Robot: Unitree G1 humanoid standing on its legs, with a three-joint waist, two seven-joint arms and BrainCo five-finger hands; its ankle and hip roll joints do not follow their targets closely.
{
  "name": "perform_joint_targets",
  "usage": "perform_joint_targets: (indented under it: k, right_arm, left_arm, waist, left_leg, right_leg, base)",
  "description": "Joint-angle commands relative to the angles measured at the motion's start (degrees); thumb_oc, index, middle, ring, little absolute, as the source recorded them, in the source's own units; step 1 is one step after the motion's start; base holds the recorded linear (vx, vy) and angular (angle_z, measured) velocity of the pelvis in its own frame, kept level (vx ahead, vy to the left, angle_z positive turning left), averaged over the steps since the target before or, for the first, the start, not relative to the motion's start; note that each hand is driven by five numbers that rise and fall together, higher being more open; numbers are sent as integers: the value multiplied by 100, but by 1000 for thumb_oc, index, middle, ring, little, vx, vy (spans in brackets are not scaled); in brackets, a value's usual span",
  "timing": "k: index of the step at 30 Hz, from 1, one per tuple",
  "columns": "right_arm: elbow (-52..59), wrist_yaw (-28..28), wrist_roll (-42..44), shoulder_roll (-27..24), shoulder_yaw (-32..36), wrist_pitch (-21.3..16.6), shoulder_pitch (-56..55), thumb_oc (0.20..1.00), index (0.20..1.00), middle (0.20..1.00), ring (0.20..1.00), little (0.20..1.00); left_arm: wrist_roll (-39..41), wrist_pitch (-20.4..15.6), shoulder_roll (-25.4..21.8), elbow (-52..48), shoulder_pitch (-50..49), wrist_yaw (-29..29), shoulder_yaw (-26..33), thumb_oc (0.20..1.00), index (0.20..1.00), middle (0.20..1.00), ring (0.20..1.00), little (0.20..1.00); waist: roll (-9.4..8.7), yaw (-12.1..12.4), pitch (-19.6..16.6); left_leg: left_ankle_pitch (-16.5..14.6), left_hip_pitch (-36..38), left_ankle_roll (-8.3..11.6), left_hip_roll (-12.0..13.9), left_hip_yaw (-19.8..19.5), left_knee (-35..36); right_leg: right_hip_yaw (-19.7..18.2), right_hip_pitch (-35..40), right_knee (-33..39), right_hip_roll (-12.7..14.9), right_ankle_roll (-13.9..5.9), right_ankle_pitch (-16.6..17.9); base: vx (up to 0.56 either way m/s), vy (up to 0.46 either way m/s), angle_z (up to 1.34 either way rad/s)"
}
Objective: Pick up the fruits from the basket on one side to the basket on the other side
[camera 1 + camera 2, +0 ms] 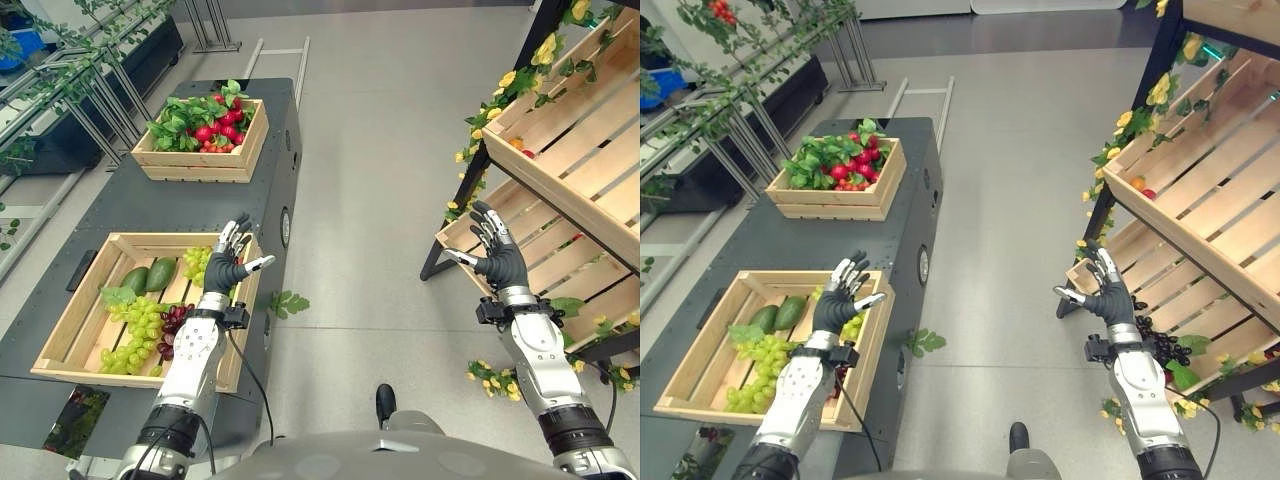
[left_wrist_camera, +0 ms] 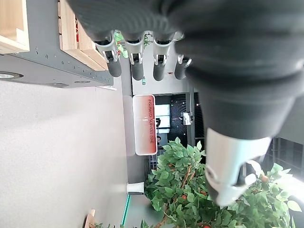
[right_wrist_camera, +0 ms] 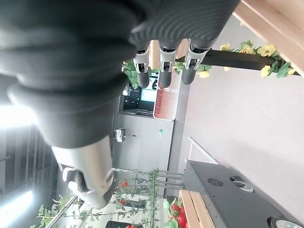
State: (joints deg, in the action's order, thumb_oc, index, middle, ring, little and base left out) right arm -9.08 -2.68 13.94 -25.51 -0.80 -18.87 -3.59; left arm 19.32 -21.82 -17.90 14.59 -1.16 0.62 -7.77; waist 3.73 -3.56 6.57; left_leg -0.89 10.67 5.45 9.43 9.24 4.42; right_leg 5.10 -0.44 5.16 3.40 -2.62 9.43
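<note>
**Hands raised and empty, fruits resting in their crates**

Fruits lie in a wooden crate [image 1: 75, 330] at the near end of the dark grey cart [image 1: 130, 205] on the robot's left. In this crate we see green grapes [image 1: 135, 335], dark red grapes [image 1: 172, 325], two avocados [image 1: 148, 276] and a second bunch of green grapes [image 1: 195, 262] near its far right corner. A second wooden crate [image 1: 835, 200] stands at the far end of the cart top, well apart from the first one, and it holds red fruits [image 1: 850, 168] among green leaves.

We see the left hand [image 1: 230, 265] above the right rim of the near crate, with its fingers straight and spread and the thumb pointing to the right. It touches nothing and carries nothing. In the left wrist view the fingers [image 2: 137, 64] stand in a straight row, and nothing is between them and the thumb.

The right hand [image 1: 1106, 290] is lifted in front of the lower shelf of a wooden rack [image 1: 1230, 200] on the robot's right. Its fingers are also stretched out and relaxed, and the palm is empty. A bunch of dark grapes [image 1: 1162, 343] lies on this lower shelf, just beside the right wrist. On the upper shelf, at its left corner, we see a small orange fruit [image 1: 1137, 183] and something red beside it. Yellow flowers with green leaves [image 1: 1130, 125] hang along the rack edges. One loose green leaf [image 1: 923, 343] lies on the grey floor [image 1: 1010, 200] beside the cart
</note>
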Motion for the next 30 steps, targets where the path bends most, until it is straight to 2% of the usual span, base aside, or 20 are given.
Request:
perform_joint_targets:
  k: [1, 10, 17, 20, 21, 23, 24, 25, 27, 29, 30]
  right_arm:
    - [450, 28, -21, 45, -71, -377, 159, 1000, 1000, 1000, 1000, 1000]
    - [445, 49, -32, 65, -57, -351, 115, 1000, 1000, 1000, 1000, 1000]
    - [457, 62, 35, 34, -326, -331, 413, 1000, 1000, 1000, 1000, 1000]
    - [446, -23, 55, 42, -383, -290, 459, 1000, 1000, 1000, 1000, 1000]
    - [507, -82, 40, 27, -302, -302, 389, 1000, 1000, 1000, 1000, 1000]
    - [587, -158, -32, 8, -167, -286, 320, 1000, 1000, 1000, 1000, 1000]
    - [613, -192, -69, 10, -119, -273, 294, 1000, 1000, 1000, 1000, 1000]
    - [607, -189, -126, 8, -105, -253, 274, 1000, 1000, 1000, 1000, 1000]
    - [581, -147, -157, 25, -126, -247, 309, 1000, 1000, 1000, 1000, 1000]
    - [513, -106, -168, 72, -154, -237, 354, 1000, 1000, 1000, 1000, 1000]
    - [507, -82, -144, 134, -206, -232, 408, 1000, 1000, 1000, 1000, 1000]
  left_arm:
    - [116, -299, -264, -340, 87, 68, -10, 1000, 1000, 1000, 1000, 1000]
    - [161, -261, -261, -447, -46, 98, 13, 1000, 1000, 1000, 1000, 1000]
    - [265, -330, -382, -605, -52, 18, 185, 1000, 1000, 1000, 1000, 1000]
    - [390, -280, -448, -623, 20, 44, 202, 1000, 1000, 1000, 1000, 1000]
    - [295, -273, -503, -668, 119, 25, 163, 1000, 1000, 1000, 1000, 1000]
    - [239, -271, -516, -680, 323, 32, 101, 1000, 1000, 1000, 1000, 1000]
    - [199, -283, -509, -677, 418, 21, 70, 1000, 1000, 1000, 1000, 1000]
    - [104, -295, -517, -682, 466, 14, 45, 1000, 1000, 1000, 1000, 1000]
    - [-221, -340, -612, -738, 469, -130, 100, 1000, 1000, 1000, 1000, 1000]
    - [-389, -355, -737, -795, 443, -183, 209, 1000, 1000, 1000, 1000, 1000]
    - [-449, -351, -816, -818, 477, -248, 279, 1000, 1000, 1000, 1000, 1000]
  waist:
    - [-389, 11, -239]
    - [-398, 38, -251]
    - [-485, 282, -96]
    - [-512, 580, 39]
    - [-519, 599, 106]
    - [-489, 564, 81]
    - [-447, 531, 55]
    - [-399, 543, 44]
    - [-392, 615, 19]
    - [-442, 677, -30]
    - [-472, 719, -22]
  left_leg:
    - [344, -419, 105, -118, -48, -177]
    - [300, -392, 84, -135, -68, -186]
    - [276, -735, 71, -213, -345, -489]
    - [356, -1081, 116, -326, -677, -539]
    - [379, -1305, 162, -373, -721, -639]
    - [420, -1473, 150, -305, -449, -705]
    - [447, -1485, 141, -215, -182, -684]
    - [451, -1484, 120, -220, -152, -658]
    - [363, -1524, 42, -421, -355, -685]
    - [243, -1514, -73, -571, -347, -710]
    - [172, -1504, -160, -642, -336, -738]
  right_leg:
    - [-35, 544, -395, 282, -508, -853]
    - [-35, 570, -391, 296, -509, -869]
    - [85, 479, -475, 321, -510, -907]
    - [440, 455, -515, 432, -521, -944]
    - [718, 463, -521, 535, -532, -963]
    - [1189, 393, -568, 757, -572, -912]
    - [1439, 471, -569, 849, -600, -926]
    - [1585, 581, -573, 907, -640, -953]
    - [1660, 710, -582, 1036, -696, -932]
    - [1692, 768, -739, 1207, -738, -951]
    - [1668, 693, -1044, 1301, -752, -1005]
  base:
    - [0, 0, 0]
    - [0, 0, 0]
    - [-37, -22, 3]
    - [-116, -32, 58]
    - [-134, 44, 78]
    - [-72, 136, 157]
    - [57, 173, 225]
    - [95, 174, 195]
    - [120, 199, 142]
    - [147, 226, 83]
    - [128, 243, 21]
